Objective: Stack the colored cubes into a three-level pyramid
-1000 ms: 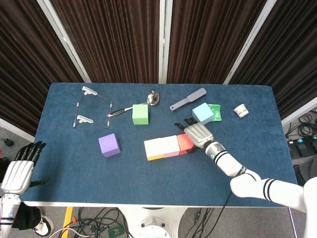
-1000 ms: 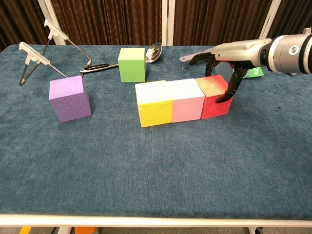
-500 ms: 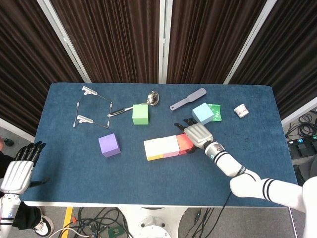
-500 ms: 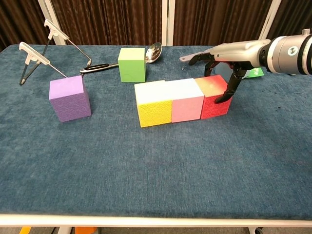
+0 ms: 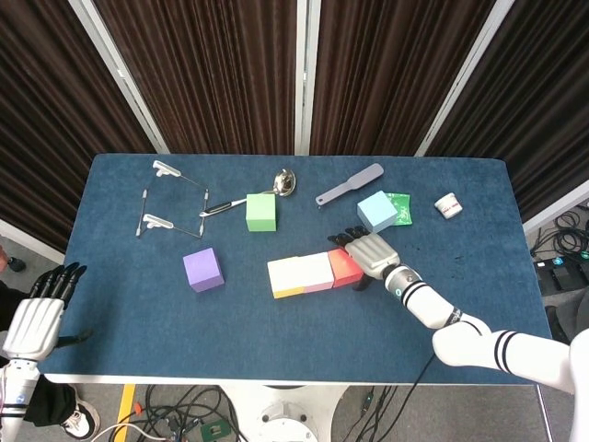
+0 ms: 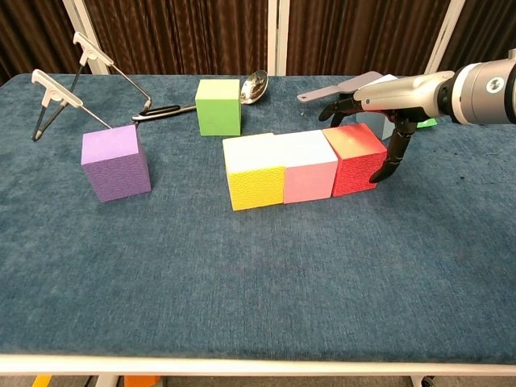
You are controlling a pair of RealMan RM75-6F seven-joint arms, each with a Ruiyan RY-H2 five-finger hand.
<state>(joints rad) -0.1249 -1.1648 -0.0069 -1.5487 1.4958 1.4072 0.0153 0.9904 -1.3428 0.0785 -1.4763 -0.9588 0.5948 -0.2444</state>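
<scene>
Three cubes stand in a touching row mid-table: yellow [image 5: 287, 277] [image 6: 255, 172], pink [image 5: 317, 272] [image 6: 310, 166] and red [image 5: 342, 266] [image 6: 353, 159]. My right hand [image 5: 373, 253] [image 6: 389, 103] hovers at the red cube's right end with fingers spread and nothing held; its thumb hangs just beside the cube's right face. A green cube [image 5: 261, 212] [image 6: 218, 106] sits behind the row, a purple cube [image 5: 202, 270] [image 6: 116, 161] to the left, and a light blue cube [image 5: 375, 210] beyond the right hand. My left hand [image 5: 35, 318] hangs open off the table's front left corner.
A ladle [image 5: 281, 181] [image 6: 251, 85] lies by the green cube, and a grey spatula [image 5: 350, 184] behind the blue cube. A wire stand stands at the back left. A green packet [image 5: 402, 208] and a small white jar [image 5: 448, 204] sit at the back right.
My right hand has drawn back to the right, off the red cube's top and side. The cubes and my left hand have stayed put.
</scene>
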